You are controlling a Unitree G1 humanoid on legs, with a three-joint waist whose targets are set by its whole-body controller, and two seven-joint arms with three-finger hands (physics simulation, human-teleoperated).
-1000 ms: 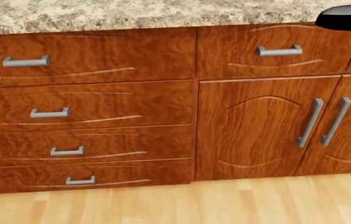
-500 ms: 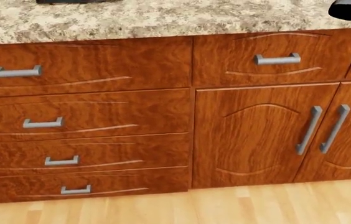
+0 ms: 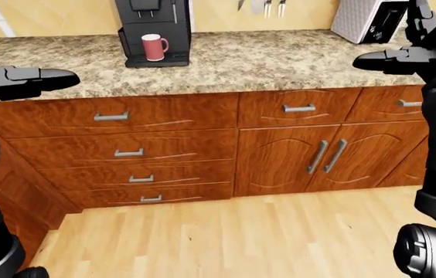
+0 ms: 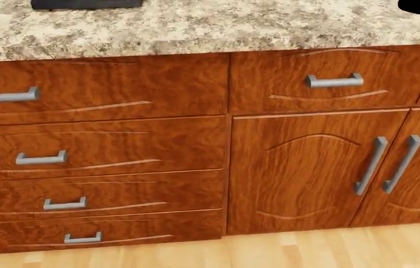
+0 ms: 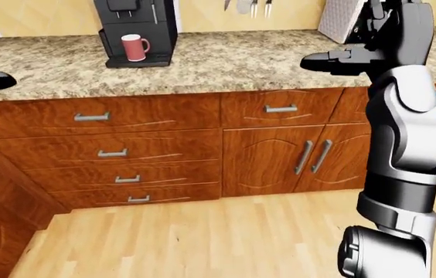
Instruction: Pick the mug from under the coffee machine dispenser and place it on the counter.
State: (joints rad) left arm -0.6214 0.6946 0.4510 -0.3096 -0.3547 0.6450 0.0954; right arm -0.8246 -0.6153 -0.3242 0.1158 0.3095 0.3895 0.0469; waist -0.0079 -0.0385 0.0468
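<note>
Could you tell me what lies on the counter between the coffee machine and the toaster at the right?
In the left-eye view, only bare speckled counter lies between the coffee machine and the toaster; utensils hang on the wall above it.

A home kitchen, rendered in simulation. A speckled granite counter (image 3: 280, 58) runs above reddish wood drawers (image 3: 125, 152) and cabinet doors (image 3: 280, 159) with metal bar handles, over a pale wood floor (image 3: 226, 231). On the counter stand a black coffee machine (image 3: 154, 29) and a toaster (image 3: 367, 20), with knives (image 3: 266, 6) on the yellow wall.
</note>
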